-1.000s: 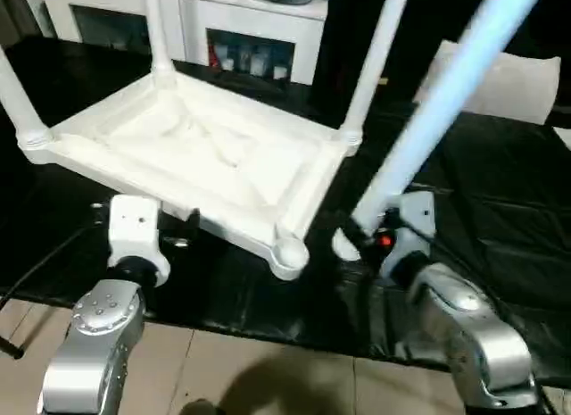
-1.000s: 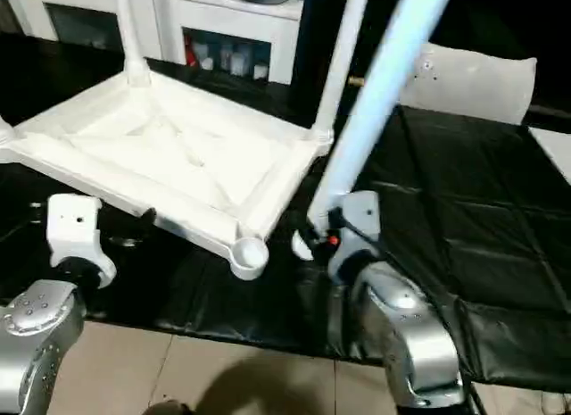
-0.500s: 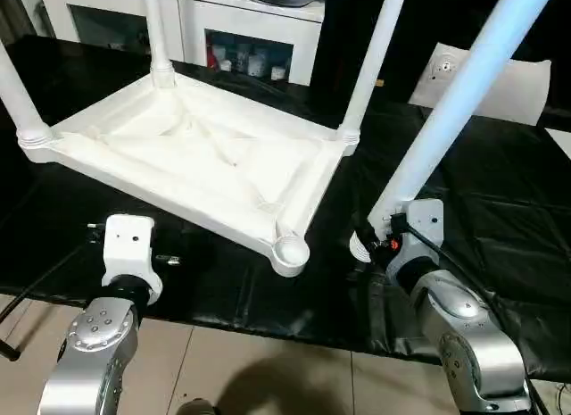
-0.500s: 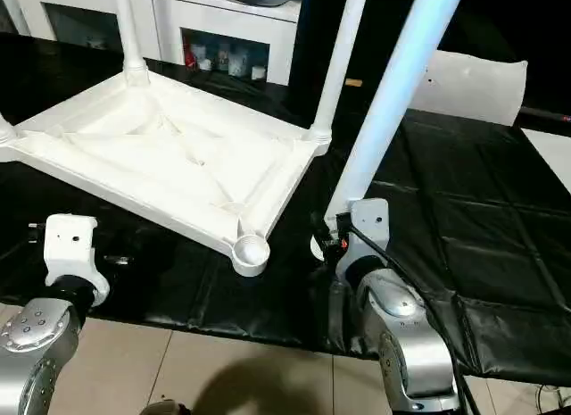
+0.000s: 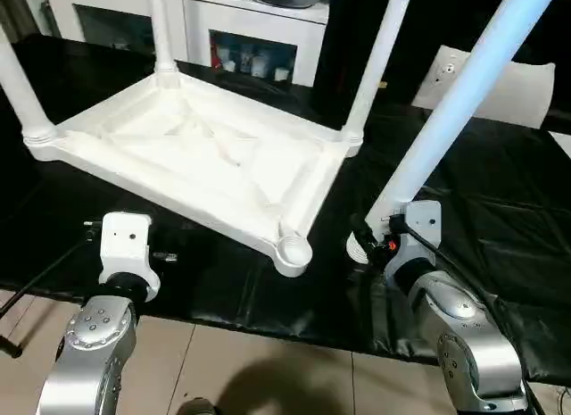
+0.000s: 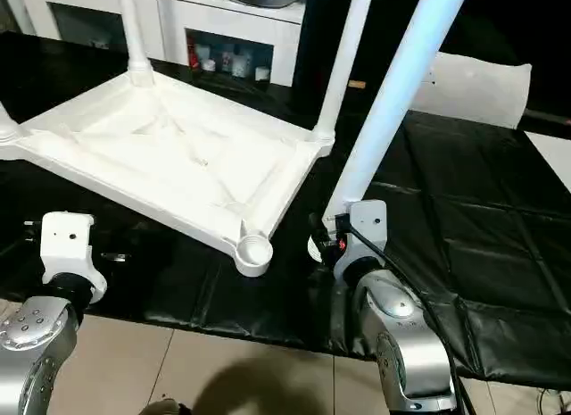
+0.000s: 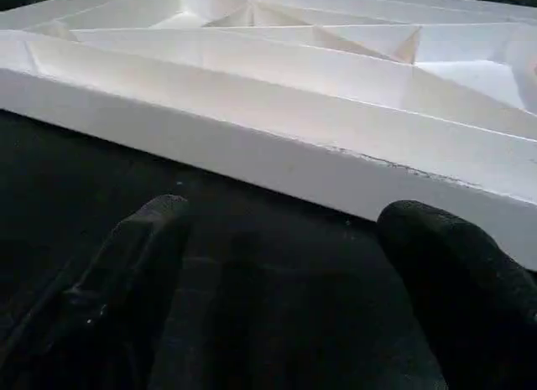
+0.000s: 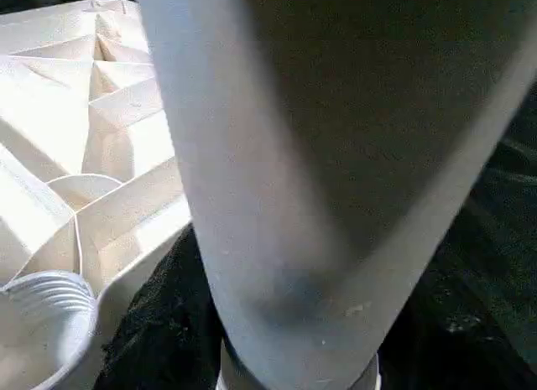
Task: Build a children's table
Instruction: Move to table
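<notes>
The white tabletop [image 5: 192,156] lies upside down on the black-covered bench, ribbed underside up. Three white legs stand in its sockets: far left [image 5: 20,94], back left [image 5: 161,31] and back right [image 5: 375,58]. The near corner socket [image 5: 292,252] is empty. My right gripper [image 5: 375,241] is shut on the fourth leg [image 5: 455,94], which leans up to the right; its lower end [image 5: 359,246] hangs just right of the empty socket. My left gripper [image 7: 294,231] is open, its black fingers [image 7: 138,264] low over the black cover, just short of the tabletop's near long edge [image 7: 252,151].
A white cabinet [image 5: 241,27] with glass doors stands behind the bench. A flat white sheet [image 5: 504,85] with a small hole lies at the back right. The bench's front edge [image 5: 268,321] runs just before my forearms, with beige floor below. A thin cable [image 5: 45,263] trails at the left.
The camera has shifted. My left gripper has drawn back a little from the tabletop's near edge. The held leg's lower end sits slightly farther right of the empty socket.
</notes>
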Motion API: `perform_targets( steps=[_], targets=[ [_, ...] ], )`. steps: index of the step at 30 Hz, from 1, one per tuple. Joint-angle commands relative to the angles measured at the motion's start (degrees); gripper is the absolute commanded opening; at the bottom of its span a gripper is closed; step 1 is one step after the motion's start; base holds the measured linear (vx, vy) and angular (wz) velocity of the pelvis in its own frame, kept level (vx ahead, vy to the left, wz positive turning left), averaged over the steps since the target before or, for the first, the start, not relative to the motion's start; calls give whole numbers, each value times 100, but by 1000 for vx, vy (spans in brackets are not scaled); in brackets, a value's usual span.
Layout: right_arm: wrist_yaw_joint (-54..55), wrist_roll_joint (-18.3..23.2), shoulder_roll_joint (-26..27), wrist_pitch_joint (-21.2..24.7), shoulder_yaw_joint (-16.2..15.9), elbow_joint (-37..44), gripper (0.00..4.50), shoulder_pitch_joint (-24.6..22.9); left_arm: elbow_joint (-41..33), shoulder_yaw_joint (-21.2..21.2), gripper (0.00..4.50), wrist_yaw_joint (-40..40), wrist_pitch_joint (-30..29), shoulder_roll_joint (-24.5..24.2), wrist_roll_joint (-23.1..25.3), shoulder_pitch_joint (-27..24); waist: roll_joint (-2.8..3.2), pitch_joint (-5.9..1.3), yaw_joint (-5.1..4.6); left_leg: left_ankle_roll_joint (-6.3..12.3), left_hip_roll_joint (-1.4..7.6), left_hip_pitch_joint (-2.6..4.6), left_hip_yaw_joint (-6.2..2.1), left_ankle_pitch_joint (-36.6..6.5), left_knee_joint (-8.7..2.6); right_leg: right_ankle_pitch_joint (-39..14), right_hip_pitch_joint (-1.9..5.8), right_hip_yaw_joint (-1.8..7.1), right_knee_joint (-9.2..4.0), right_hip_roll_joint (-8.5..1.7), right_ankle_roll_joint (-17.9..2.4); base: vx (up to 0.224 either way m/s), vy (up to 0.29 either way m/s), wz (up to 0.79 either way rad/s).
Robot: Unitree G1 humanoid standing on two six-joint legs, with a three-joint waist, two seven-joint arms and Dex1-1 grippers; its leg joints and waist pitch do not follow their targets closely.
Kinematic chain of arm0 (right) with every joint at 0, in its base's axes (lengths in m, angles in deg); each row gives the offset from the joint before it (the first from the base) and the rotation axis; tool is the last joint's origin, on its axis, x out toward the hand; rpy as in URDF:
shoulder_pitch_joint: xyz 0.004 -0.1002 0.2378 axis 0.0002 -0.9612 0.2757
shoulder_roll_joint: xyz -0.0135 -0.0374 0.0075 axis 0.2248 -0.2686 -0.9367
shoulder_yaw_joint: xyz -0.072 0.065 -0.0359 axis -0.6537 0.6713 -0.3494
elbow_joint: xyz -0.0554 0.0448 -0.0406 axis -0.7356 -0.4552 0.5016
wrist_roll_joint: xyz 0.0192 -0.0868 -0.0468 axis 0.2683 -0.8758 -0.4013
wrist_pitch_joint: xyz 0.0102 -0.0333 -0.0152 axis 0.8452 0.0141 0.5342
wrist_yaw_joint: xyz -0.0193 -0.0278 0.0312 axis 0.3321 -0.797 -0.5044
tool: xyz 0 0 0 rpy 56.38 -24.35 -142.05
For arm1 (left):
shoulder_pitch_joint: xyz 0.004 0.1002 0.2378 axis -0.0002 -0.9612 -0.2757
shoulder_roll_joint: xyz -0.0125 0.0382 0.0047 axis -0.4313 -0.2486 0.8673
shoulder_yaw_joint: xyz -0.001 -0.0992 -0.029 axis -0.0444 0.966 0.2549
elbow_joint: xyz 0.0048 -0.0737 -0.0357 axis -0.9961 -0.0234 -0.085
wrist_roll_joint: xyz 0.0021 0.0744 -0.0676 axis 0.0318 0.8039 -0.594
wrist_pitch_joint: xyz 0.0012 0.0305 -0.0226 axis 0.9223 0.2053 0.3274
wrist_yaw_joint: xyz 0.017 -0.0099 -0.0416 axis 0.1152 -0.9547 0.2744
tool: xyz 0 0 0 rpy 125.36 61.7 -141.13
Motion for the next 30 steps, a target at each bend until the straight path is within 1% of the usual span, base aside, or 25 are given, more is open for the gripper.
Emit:
perform_targets(
  steps=[1,6,7,14,15,20,30],
  targets=[
    [14,22,-34,-1,132,-17,193,-21,34,-45,409,46,44,10,30,53,108,-255,1,-274,297,150,-52,-1578,-414,-697,99,299,-545,-548,-432,0,0,0],
    [14,22,-34,-1,132,-17,193,-21,34,-45,409,46,44,10,30,53,98,-255,6,-283,292,151,-37,-1623,-412,-847,90,307,-554,-545,-395,0,0,0],
    [14,22,-34,-1,132,-17,193,-21,34,-45,409,46,44,10,30,53,103,-256,7,-286,296,158,-38,-1632,-414,-852,84,308,-553,-545,-395,0,0,0],
    [14,22,-34,-1,132,-17,193,-21,34,-45,409,46,44,10,30,53,86,-253,3,-272,286,156,-21,-1648,-407,-893,75,326,-556,-535,-381,0,0,0],
    [14,22,-34,-1,132,-17,193,-21,34,-45,409,46,44,10,30,53,92,-258,5,-279,290,161,-22,-1650,-405,-913,71,330,-553,-533,-385,0,0,0],
    [14,22,-34,-1,132,-17,193,-21,34,-45,409,46,44,10,30,53,91,-259,6,-273,288,166,-15,-1641,-402,-812,69,334,-547,-527,-414,0,0,0],
    [14,22,-34,-1,132,-17,193,-21,34,-45,409,46,44,10,30,53,88,-260,10,-263,285,169,-8,-1647,-395,-845,65,345,-549,-526,-418,0,0,0]
  ],
)
